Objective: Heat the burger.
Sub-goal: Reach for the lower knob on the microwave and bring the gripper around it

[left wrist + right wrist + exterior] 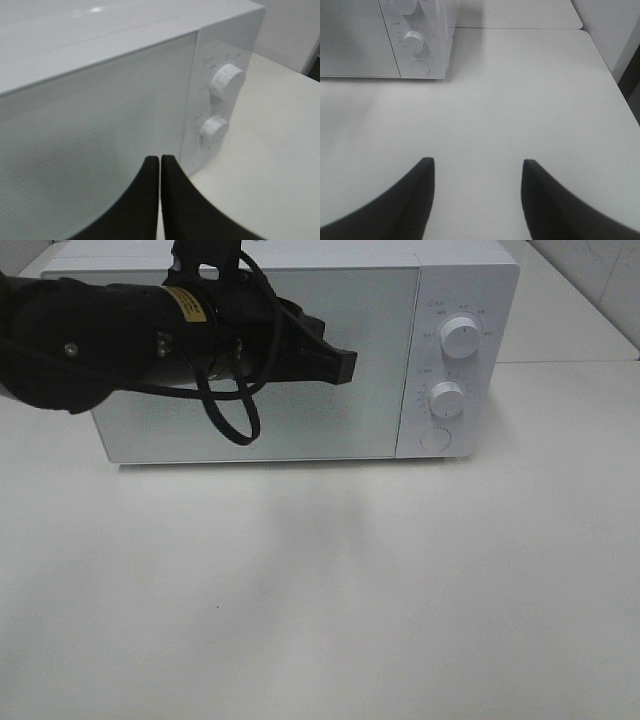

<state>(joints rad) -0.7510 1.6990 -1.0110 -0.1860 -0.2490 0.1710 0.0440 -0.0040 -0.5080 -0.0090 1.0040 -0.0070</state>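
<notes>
The burger is out of view; nothing shows through the frosted door of the white microwave, which is closed. My left gripper hangs shut and empty in front of the door's upper middle, its tips pointing toward the control panel. In the left wrist view its fingers press together just short of the door, left of the two knobs. My right gripper stands open with nothing between its fingers, above bare table to the right of the microwave; the exterior high view does not show it.
The panel carries an upper knob, a lower knob and a round button. The white table stretches in front of the microwave. Its right edge lies near a wall.
</notes>
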